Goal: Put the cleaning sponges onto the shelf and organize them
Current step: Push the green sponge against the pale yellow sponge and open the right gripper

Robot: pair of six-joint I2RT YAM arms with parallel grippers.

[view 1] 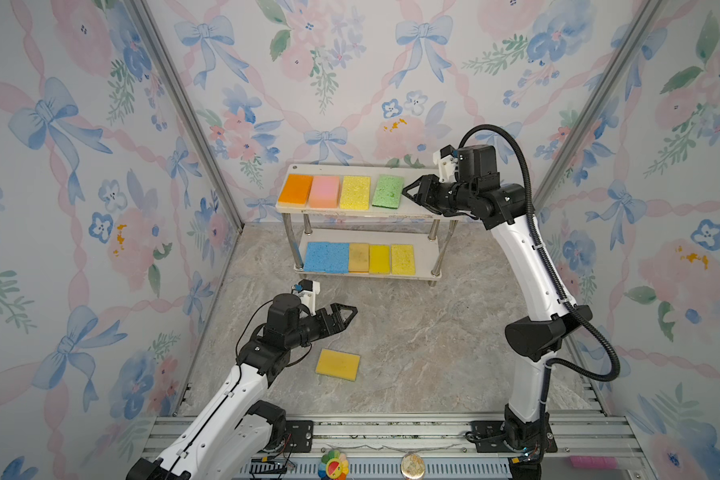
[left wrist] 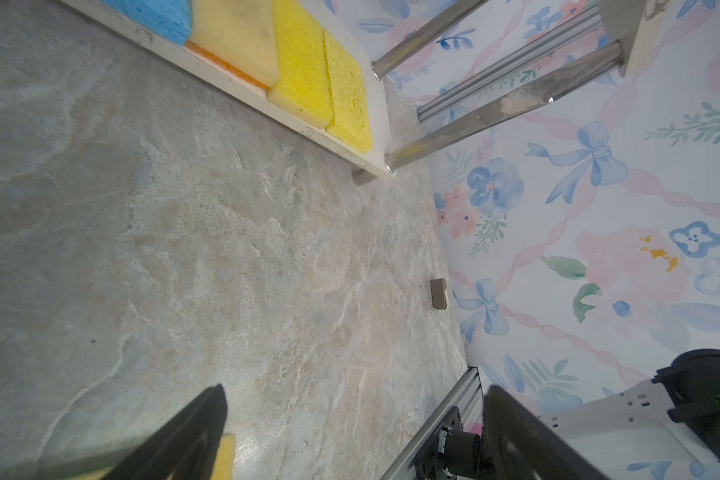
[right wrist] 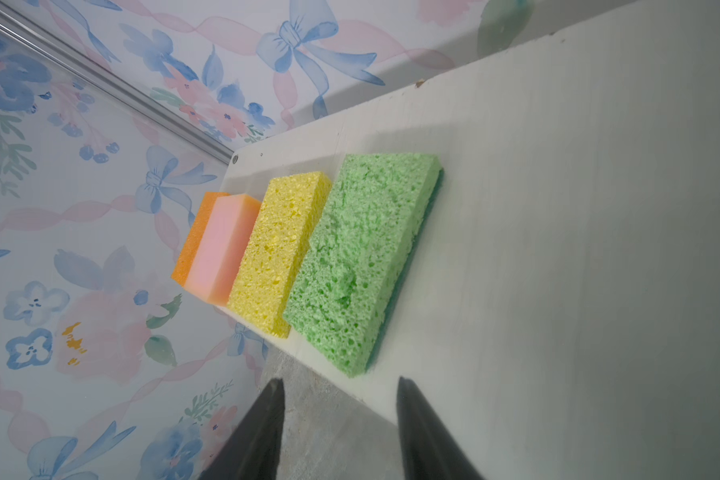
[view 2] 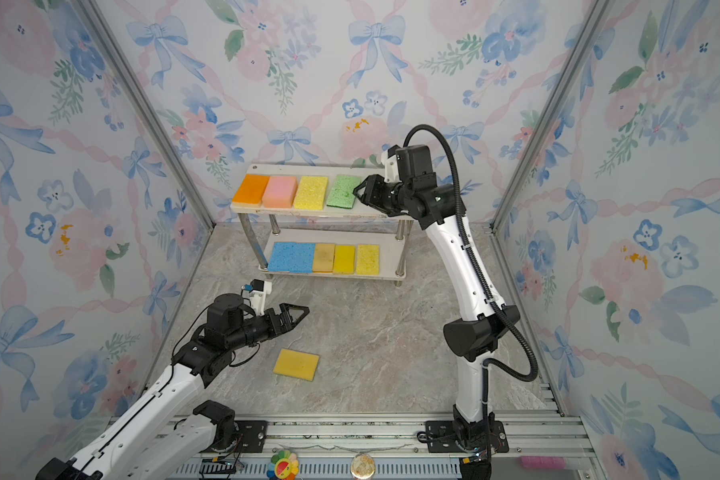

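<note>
The shelf (view 1: 341, 169) stands at the back. Its top board (right wrist: 558, 208) carries an orange sponge (view 1: 295, 189), a pink one (view 1: 325, 191), a yellow one (view 1: 355, 192) and a green one (view 1: 388, 191) in a row. The lower board (left wrist: 308, 126) holds two blue sponges (view 1: 327, 257), a tan one (view 1: 358, 257) and two yellow ones (view 1: 379, 259). My right gripper (view 1: 408, 192) hovers open just right of the green sponge (right wrist: 362, 262), with nothing between its fingers. Another yellow sponge (view 1: 337, 364) lies on the floor. My left gripper (view 1: 352, 311) hangs open above and behind it, holding nothing.
Floral walls close in the left, back and right sides. A metal rail (view 1: 391, 428) crosses the front, with a colourful flower toy (view 1: 333, 465), a round badge (view 1: 412, 465) and a pink item (view 1: 591, 461) in front of it. A small grey block (left wrist: 438, 294) sits by the right wall.
</note>
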